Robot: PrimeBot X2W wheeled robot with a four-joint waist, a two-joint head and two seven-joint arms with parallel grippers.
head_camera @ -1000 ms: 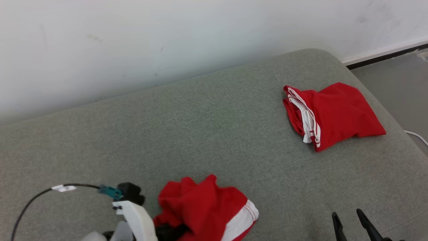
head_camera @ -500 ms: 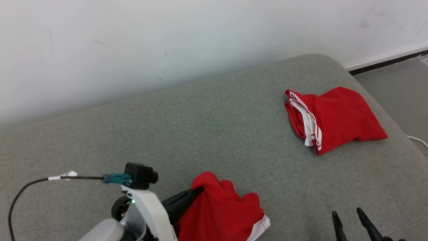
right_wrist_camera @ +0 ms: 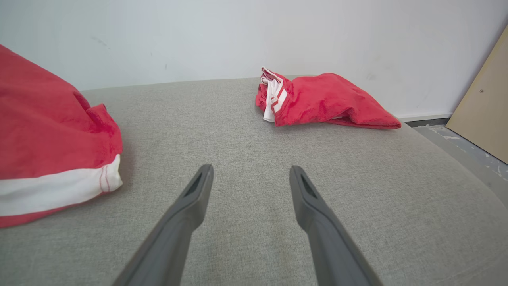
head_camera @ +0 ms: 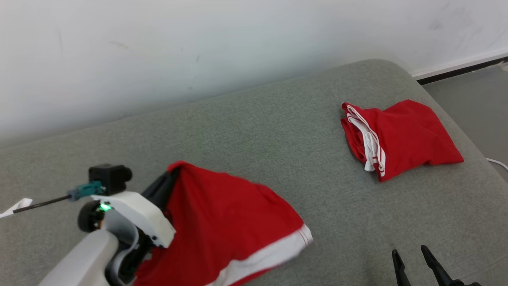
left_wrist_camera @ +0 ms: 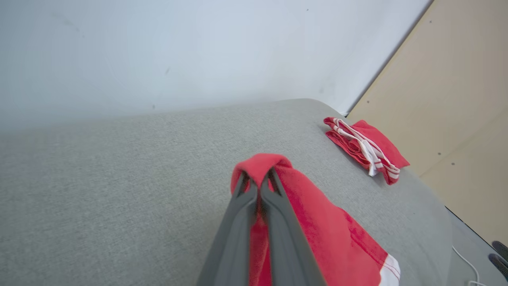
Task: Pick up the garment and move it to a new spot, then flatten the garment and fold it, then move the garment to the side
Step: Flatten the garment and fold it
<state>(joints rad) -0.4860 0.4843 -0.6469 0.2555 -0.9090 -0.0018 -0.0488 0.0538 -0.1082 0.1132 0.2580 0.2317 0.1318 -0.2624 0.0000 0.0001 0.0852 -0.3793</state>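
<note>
Left wrist view: your left tool [left_wrist_camera: 258, 178] clamped on fold of red garment [head_camera: 222, 214], hem resting on grey cushion [head_camera: 278, 131] at right. Right tool [right_wrist_camera: 251, 174] apart, idle. Lift hem clear, set down mid-cushion, away from folded garment [head_camera: 405, 135].

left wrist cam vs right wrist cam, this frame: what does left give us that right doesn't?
Left wrist: the left claw shut on a pinched fold of the red garment, with cloth draped over its tips. Right wrist: the right claw open and empty, fingers spread over bare grey cushion. Both: that garment's white band, the second, folded garment near the far edge, and the white wall.
</note>
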